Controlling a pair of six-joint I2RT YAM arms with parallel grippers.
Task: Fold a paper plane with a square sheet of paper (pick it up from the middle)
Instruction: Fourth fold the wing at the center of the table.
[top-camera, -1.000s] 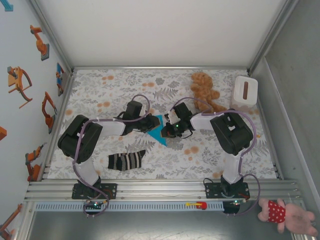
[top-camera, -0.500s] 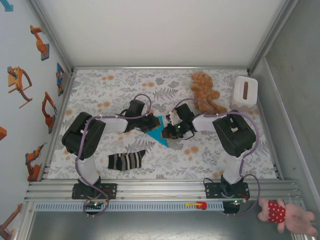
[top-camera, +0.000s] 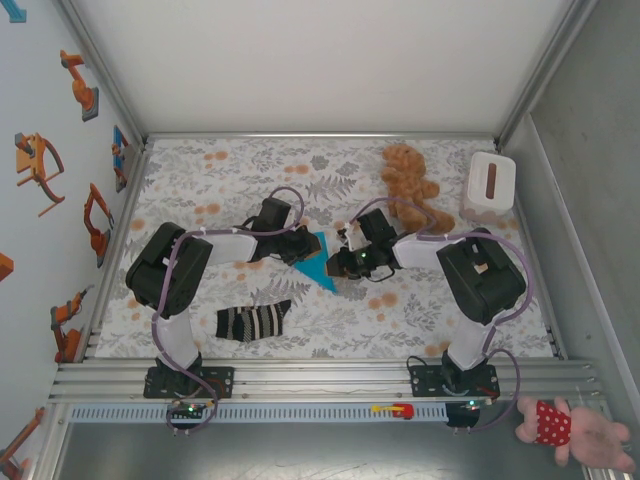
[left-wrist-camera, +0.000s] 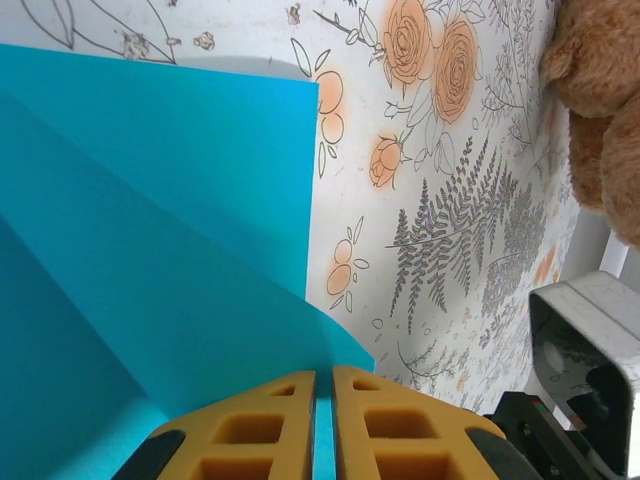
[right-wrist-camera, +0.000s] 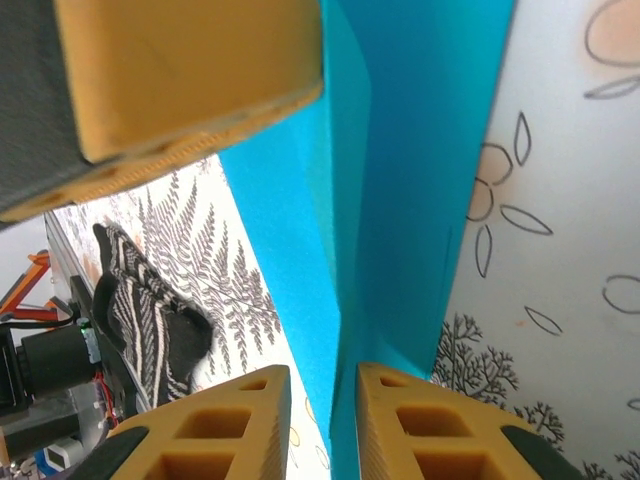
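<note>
Top external view: on the floral tabletop (top-camera: 230, 180), the partly folded turquoise paper (top-camera: 318, 268) sits mid-table between both claws. Left claw (left-wrist-camera: 324, 388) is clenched on the paper's edge. Right claw (right-wrist-camera: 323, 390) is slightly released, pads parted with a raised fold between them. Versus one second ago: paper unmoved, right arm (top-camera: 480, 275) elbow swung outward.

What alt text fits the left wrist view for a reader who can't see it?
The left hand is pinched shut on the edge of a folded turquoise paper sheet over a floral tablecloth. A brown teddy bear is at the upper right.
</note>
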